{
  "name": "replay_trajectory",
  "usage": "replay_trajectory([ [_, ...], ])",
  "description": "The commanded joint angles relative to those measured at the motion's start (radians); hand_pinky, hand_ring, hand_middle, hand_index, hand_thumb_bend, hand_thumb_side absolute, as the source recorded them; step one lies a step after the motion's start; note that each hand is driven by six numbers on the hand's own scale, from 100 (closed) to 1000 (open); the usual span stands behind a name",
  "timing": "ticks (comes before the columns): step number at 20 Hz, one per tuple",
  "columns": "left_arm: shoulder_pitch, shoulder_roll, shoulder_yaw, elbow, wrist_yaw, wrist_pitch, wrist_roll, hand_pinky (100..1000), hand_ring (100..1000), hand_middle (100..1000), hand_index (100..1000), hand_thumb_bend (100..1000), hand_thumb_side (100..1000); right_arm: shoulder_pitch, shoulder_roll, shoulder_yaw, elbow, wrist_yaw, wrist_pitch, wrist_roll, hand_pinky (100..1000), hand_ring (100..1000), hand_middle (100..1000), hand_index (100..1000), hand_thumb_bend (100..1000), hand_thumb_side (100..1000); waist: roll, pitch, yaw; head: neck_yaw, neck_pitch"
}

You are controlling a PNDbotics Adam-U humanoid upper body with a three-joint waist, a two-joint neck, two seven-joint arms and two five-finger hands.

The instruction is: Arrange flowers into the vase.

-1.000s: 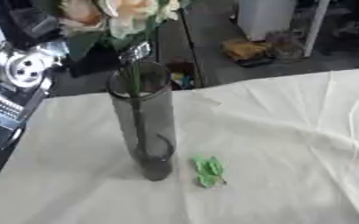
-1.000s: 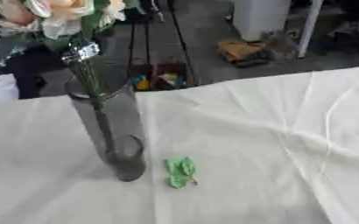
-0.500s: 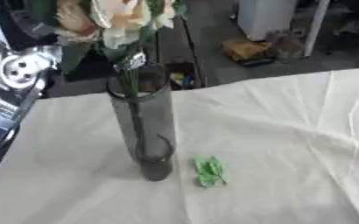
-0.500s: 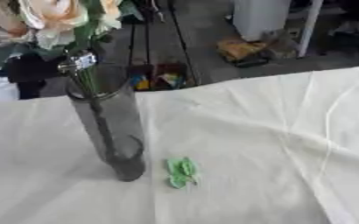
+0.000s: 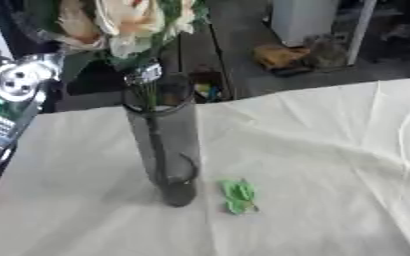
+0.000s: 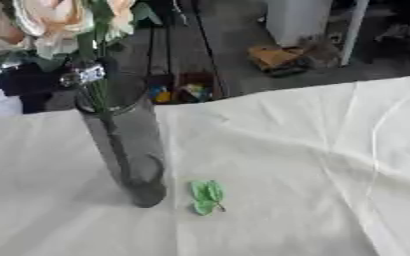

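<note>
**Left hand barely seen above the vase; flowers stand upright in it**

The left hand (image 5: 16, 82) shows only as a small silver piece among the flower stems just above the vase's mouth, and I cannot tell how its fingers sit. The right hand is nowhere to be seen. The flowers (image 5: 125, 22), pale peach and cream blooms, point straight up, their green stems (image 5: 152, 135) running down through the mouth of the tall smoky-grey glass vase (image 6: 130, 145). The vase stands upright on the cream cloth of the tabletop (image 6: 313, 165), left of centre. A small sprig of green leaves (image 6: 207, 196) lies flat on the cloth just beside the vase's base, to its right, apart from it.
</note>
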Motion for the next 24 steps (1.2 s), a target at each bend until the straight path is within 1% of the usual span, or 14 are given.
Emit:
replay_trajectory([
  [1, -0.009, 0.04, 0.022, -0.005, -0.004, 0.005, -0.005, 944, 1000, 999, 1000, 312, 1000, -0.006, -0.007, -0.004, -0.016, -0.004, 0.003, 0.0, 235, 351, 234, 554, 100, 959, -0.005, -0.017, 0.003, 0.0, -0.013],
  [2, -0.007, 0.042, 0.023, -0.005, -0.005, 0.005, -0.005, 946, 1000, 1000, 1000, 346, 1000, -0.006, -0.007, -0.004, -0.016, -0.004, 0.002, 0.0, 235, 351, 234, 554, 100, 959, -0.005, -0.016, 0.003, 0.001, -0.013],
  [3, -0.005, 0.043, 0.024, -0.005, -0.005, 0.005, -0.005, 946, 1000, 1000, 1000, 353, 1000, -0.006, -0.007, -0.004, -0.016, -0.004, 0.002, 0.0, 235, 351, 234, 554, 100, 959, -0.005, -0.016, 0.003, 0.001, -0.013],
  [4, -0.003, 0.045, 0.025, -0.005, -0.007, 0.005, -0.003, 949, 1000, 1000, 1000, 411, 1000, -0.006, -0.007, -0.005, -0.016, -0.004, 0.002, 0.0, 235, 351, 234, 554, 100, 960, -0.005, -0.015, 0.003, 0.001, -0.014],
  [5, 0.0, 0.047, 0.026, -0.005, -0.01, 0.006, -0.001, 950, 1000, 999, 1000, 439, 1000, -0.006, -0.007, -0.005, -0.016, -0.004, 0.002, 0.0, 235, 351, 234, 554, 100, 959, -0.005, -0.015, 0.004, 0.001, -0.014],
  [8, 0.005, 0.05, 0.029, -0.005, -0.014, 0.008, 0.006, 951, 1000, 998, 1000, 483, 1000, -0.006, -0.007, -0.005, -0.016, -0.004, 0.002, 0.0, 235, 351, 234, 554, 100, 960, -0.006, -0.014, 0.006, 0.001, -0.015],
  [12, 0.009, 0.053, 0.03, -0.005, -0.012, 0.012, 0.015, 955, 1000, 999, 1000, 512, 1000, -0.007, -0.007, -0.004, -0.016, -0.004, 0.003, 0.001, 235, 351, 234, 554, 100, 959, -0.007, -0.014, 0.008, 0.0, -0.017],
  [22, 0.023, 0.065, 0.034, -0.011, -0.017, 0.015, 0.022, 966, 1000, 1000, 1000, 529, 1000, -0.006, -0.008, -0.005, -0.016, -0.006, 0.002, 0.001, 235, 352, 234, 554, 100, 959, -0.009, -0.016, 0.009, -0.001, -0.019],
  [24, 0.026, 0.068, 0.036, -0.011, -0.015, 0.014, 0.022, 968, 1000, 1000, 1000, 556, 1000, -0.006, -0.007, -0.004, -0.016, -0.006, 0.003, 0.002, 235, 352, 234, 554, 100, 959, -0.009, -0.017, 0.009, 0.0, -0.019],
])
